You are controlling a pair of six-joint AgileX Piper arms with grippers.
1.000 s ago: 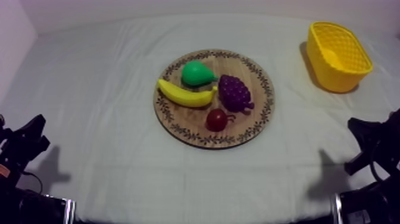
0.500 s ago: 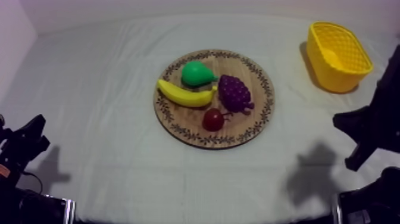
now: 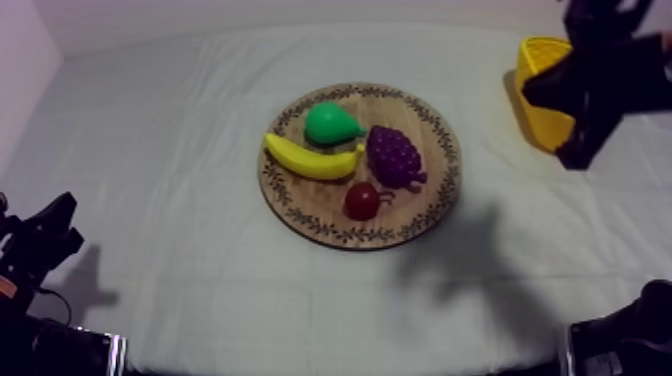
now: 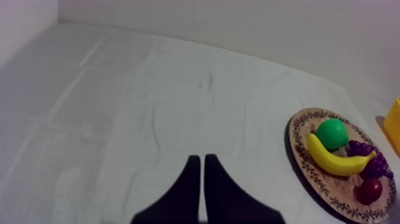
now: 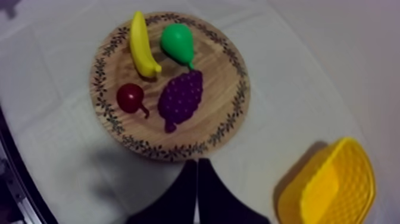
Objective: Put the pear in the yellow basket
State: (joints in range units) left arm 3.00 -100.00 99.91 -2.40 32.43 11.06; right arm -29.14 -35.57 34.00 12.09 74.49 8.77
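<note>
The green pear (image 3: 332, 123) lies on the round wooden board (image 3: 300, 215), at its far side, next to the banana (image 3: 312, 158). My right gripper (image 3: 577, 152) hangs high at the upper right, in front of the yellow basket (image 3: 543, 112) and covering part of it. From the right wrist view its fingers lie together as a narrow wedge (image 5: 197, 161) above the cloth, between the board (image 5: 221, 70) and the basket (image 5: 333, 190); the pear (image 5: 177, 43) lies well beyond them. My left gripper (image 3: 55, 215) rests low at the left, shut (image 4: 198, 158).
A bunch of grapes (image 3: 393, 155) and a small red fruit (image 3: 362, 201) share the board with the banana. The basket stands at the far right of the table, with bare cloth between it and the board. The right arm casts a shadow on the cloth in front of the board.
My right arm has risen from the lower right edge to the upper right and now hangs in front of the basket. The left arm and the fruit have stayed put.
</note>
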